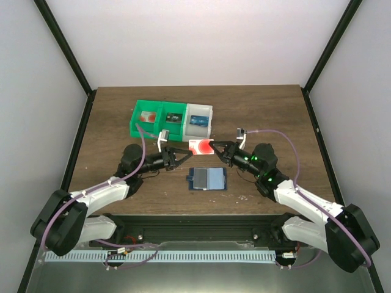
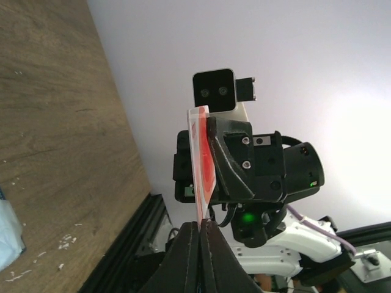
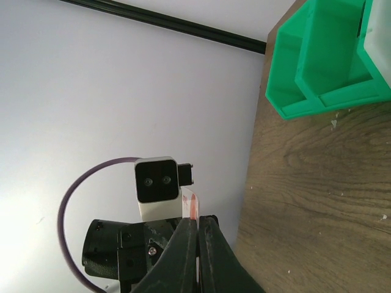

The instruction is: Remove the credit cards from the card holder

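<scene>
Both the left end effector (image 1: 185, 150) and right end effector (image 1: 215, 145) are clenching one credit card (image 1: 200, 146) over the card holder (image 1: 208, 179); one likely releases next.

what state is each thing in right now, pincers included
left pincer: shut on credit card
right pincer: shut on credit card
credit card: in the air, gripped at both ends
card holder: lying flat, untouched
green bin: upright, something in each compartment
white bin: upright, something dark inside

Left claw (image 1: 187, 149), right claw (image 1: 216, 145) closed, tips facing.
</scene>
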Robot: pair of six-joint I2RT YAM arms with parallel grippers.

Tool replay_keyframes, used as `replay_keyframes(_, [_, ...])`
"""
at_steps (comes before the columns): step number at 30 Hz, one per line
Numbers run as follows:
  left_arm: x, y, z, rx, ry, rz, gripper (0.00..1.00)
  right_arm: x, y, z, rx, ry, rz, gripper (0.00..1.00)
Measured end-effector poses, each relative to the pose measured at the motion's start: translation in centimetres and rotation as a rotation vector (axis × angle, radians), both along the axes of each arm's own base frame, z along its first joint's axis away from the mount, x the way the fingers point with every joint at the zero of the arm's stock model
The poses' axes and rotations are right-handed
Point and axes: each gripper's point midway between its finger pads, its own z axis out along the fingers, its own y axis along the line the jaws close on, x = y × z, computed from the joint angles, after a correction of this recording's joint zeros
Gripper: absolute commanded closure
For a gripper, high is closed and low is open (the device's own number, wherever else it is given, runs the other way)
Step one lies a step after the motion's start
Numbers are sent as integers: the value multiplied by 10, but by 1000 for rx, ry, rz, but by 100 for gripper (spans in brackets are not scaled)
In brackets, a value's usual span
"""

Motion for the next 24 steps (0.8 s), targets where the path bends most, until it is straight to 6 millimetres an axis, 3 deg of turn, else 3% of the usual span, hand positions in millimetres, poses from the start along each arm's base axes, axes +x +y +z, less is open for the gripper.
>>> replay_keyframes(7, [0,0,1,1,-15,-5,100,-1,0,-3,-2,3,1,70])
replay_keyframes(13, [5,6,2,15,-37,-1,100,-3,0,-7,-39,-13,9,39])
replay_keyframes(15, [8,9,0,29,-41,3,100,-5,0,-11,-59,-18,12,26])
replay_keyframes(17, [12,13,0,46,-47,7,100,-9,-2,-16,-84,-27,17,3])
replay_keyframes(24, [21,25,-12,125,-58,21,100,-23,-9,-30,-210,-101,43,0])
